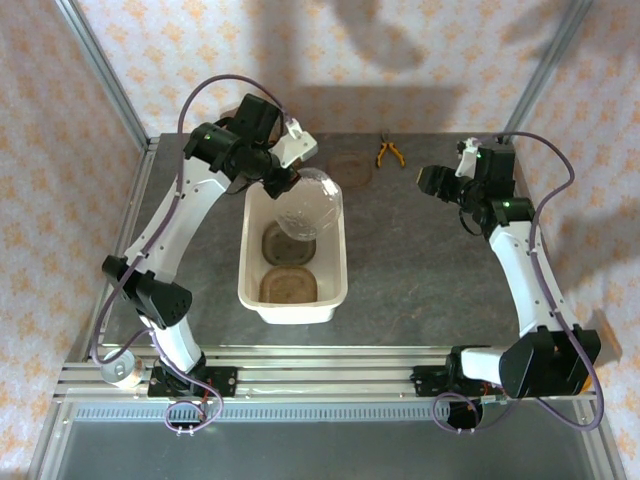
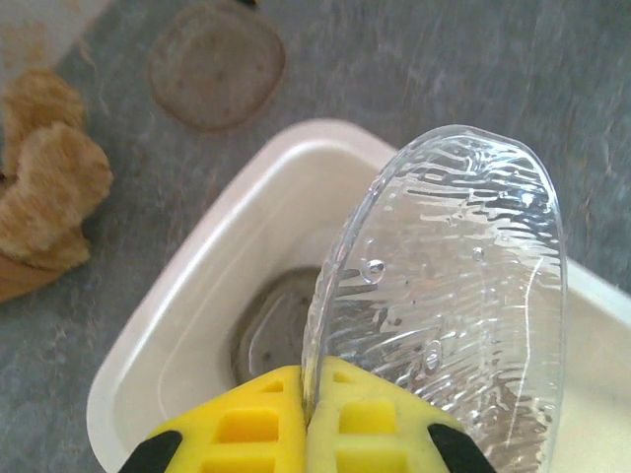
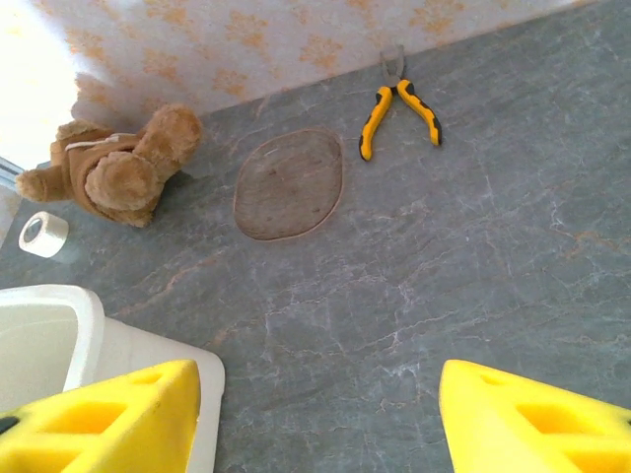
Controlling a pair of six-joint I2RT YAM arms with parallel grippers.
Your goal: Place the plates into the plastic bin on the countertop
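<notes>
the bin (image 1: 246, 262) holds two plates (image 1: 288, 285); another plate (image 3: 289, 184) lies on the countertop (image 1: 430, 270) beyond. the left gripper (image 2: 308, 394) pinches a clear plate (image 2: 454, 296) by its rim, edge-up over the bin: likely light, stiff and slick, so rim grips suit. the right gripper (image 3: 317, 414) gapes, empty.

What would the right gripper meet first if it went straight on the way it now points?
Probably bare countertop: the open right gripper points down at it, the flat plate lying farther ahead; depth is unclear.
</notes>
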